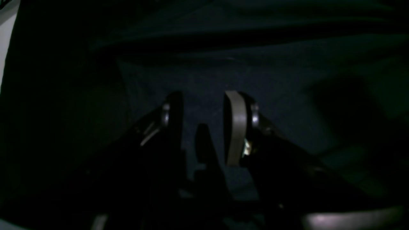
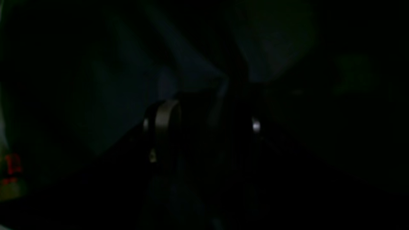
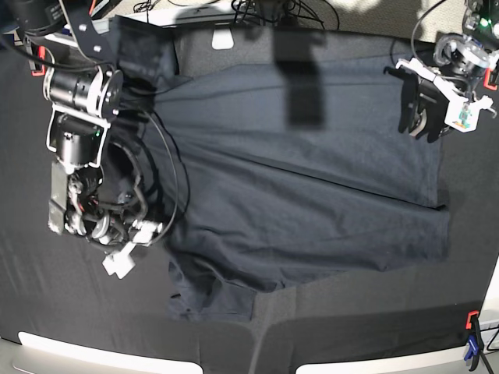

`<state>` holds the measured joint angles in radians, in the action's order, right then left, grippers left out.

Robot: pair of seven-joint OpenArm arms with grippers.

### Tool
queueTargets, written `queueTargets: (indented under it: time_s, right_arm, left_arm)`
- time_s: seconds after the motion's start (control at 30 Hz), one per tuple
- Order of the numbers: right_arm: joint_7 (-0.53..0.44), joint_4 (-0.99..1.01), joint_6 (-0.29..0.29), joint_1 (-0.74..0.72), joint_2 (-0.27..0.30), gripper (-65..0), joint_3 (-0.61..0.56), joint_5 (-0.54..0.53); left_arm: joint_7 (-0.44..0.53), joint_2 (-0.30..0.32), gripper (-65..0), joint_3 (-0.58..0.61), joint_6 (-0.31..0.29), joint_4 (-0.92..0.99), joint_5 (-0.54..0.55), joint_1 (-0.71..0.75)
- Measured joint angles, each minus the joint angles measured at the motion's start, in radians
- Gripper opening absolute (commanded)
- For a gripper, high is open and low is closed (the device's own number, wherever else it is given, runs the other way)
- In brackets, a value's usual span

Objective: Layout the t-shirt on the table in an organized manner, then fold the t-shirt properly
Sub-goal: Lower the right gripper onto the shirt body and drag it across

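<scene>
The table (image 3: pixel 47 312) fills nearly the whole base view, draped in matte black creased cloth, with a pale rim along its near edge.

The t-shirt (image 3: pixel 312 202) is the landmark here. It lies spread across the middle of the table, dark navy and mostly flat, with long diagonal creases running across its body. Its far edge reaches toward the table's back edge. A sleeve (image 3: pixel 214 292) sticks out from the shirt's near corner and is rumpled, with 1 fold turned over on itself.

The right arm (image 3: pixel 78 132) lies along the shirt's edge on the base view's left side, its cables looping over the fabric there. The right gripper (image 2: pixel 204 124) sits just at that edge, beside the rumpled sleeve. In the right wrist view its 2 fingers stand well apart, with dim blue cloth beyond them; the picture is too dark to tell whether any cloth lies between them.

The left gripper (image 1: pixel 203 105) hangs above the shirt's far corner on the base view's right side. In the left wrist view its jaws are spread moderately wide, nothing held, with shirt fabric below.

An orange-and-blue clamp (image 3: pixel 472 339) grips the table corner nearest the shirt's hem side.
</scene>
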<state>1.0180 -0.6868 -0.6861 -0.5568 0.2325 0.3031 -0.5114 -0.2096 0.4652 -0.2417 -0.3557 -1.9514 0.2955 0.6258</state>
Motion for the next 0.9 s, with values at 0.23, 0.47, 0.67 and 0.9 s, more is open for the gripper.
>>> queueTargets:
  time_s: [0.23, 0.47, 0.67, 0.9]
  right_arm:
    - [0.121, -0.112, 0.001, -0.015, -0.085, -38.1, -0.001, -0.048]
    - [0.127, -0.243, 0.000, -0.012, -0.222, -38.1, -0.036, -0.013]
    - [0.125, -0.253, 0.000, -0.005, -0.306, -38.1, -0.240, 0.043]
    - [-0.102, -0.253, 0.002, -0.018, -0.301, -38.1, -0.304, 0.227]
  left_arm:
    - [0.003, 0.000, -45.6, 0.000, 0.000, 0.000, 0.000, 0.000]
    - [0.003, 0.000, -45.6, 0.000, 0.000, 0.000, 0.000, 0.000]
    - [0.003, 0.000, -45.6, 0.000, 0.000, 0.000, 0.000, 0.000]
    - [0.002, 0.000, -45.6, 0.000, 0.000, 0.000, 0.000, 0.000]
